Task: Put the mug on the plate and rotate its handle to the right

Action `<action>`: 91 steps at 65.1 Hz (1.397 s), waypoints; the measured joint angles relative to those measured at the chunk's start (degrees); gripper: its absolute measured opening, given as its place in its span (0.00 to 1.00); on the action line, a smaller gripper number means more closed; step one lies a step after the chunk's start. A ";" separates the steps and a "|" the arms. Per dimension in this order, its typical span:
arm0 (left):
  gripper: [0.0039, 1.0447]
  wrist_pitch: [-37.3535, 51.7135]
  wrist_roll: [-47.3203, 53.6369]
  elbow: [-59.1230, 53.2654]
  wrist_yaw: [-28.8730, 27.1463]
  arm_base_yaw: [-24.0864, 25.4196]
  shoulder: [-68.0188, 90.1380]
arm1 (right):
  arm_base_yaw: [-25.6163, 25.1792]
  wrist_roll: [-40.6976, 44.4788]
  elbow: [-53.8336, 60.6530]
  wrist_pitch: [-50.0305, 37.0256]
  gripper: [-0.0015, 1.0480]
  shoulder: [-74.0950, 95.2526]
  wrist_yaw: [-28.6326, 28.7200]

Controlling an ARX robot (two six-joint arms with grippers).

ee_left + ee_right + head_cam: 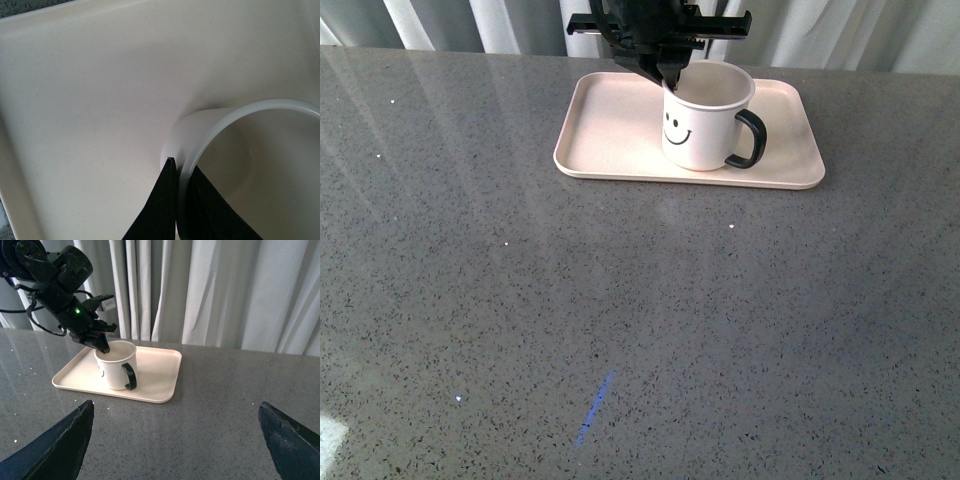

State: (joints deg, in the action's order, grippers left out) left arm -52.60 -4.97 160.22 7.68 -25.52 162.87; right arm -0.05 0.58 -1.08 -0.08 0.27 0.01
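Note:
The cream-white mug point(705, 115) with a black smiley face stands upright on the pale pink plate point(610, 140) at the far middle of the table. Its black handle point(752, 138) points to the right in the front view. My left gripper point(667, 80) comes down from above and is shut on the mug's left rim, one finger inside and one outside; the left wrist view shows the black fingers point(160, 210) pinching the rim point(240, 112). My right gripper point(175, 432) is open and empty, above bare table well away from the mug point(116, 365) and plate point(160, 375).
The grey speckled table point(620, 330) stretches toward me from the plate. White curtains point(225, 290) hang behind the table's far edge. The left arm's black body point(55, 280) rises above the plate's left half.

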 joint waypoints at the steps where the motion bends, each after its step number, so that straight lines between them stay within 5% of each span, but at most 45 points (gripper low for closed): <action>1: 0.07 0.22 -0.04 -0.04 0.02 0.00 0.00 | 0.00 0.00 0.00 0.00 0.91 0.00 -0.02; 20: 0.49 2.95 -0.02 -4.15 0.00 -0.04 -1.84 | 0.00 0.00 0.00 0.00 0.91 0.00 0.00; 37: 0.93 14.19 2.08 -26.82 0.15 0.46 -16.52 | 0.00 0.00 0.00 0.00 0.91 0.00 0.00; 59: 0.91 33.79 0.76 -53.96 1.27 4.92 -38.05 | 0.00 0.00 0.00 0.00 0.91 0.00 0.00; 61: 0.89 38.99 1.03 -58.05 -2.21 5.03 -40.28 | 0.00 0.00 0.00 0.00 0.91 0.00 0.00; 64: 0.81 55.17 2.47 -67.78 -13.31 5.16 -44.52 | 0.00 0.00 0.00 0.00 0.91 0.00 0.00; 70: 0.67 78.99 3.54 -85.26 -23.02 6.45 -52.83 | 0.00 0.00 0.00 0.00 0.91 0.00 0.00; 79: 0.43 101.79 3.96 -109.70 -22.53 10.47 -66.99 | 0.00 0.00 0.00 0.00 0.91 0.00 -0.07; 91: 0.12 107.27 4.13 -127.27 -19.21 14.19 -74.84 | 0.00 0.00 0.00 0.00 0.91 0.00 0.02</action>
State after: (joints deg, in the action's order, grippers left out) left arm 54.68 -0.84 32.95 -11.53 -11.33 88.03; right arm -0.05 0.58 -1.08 -0.08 0.27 0.03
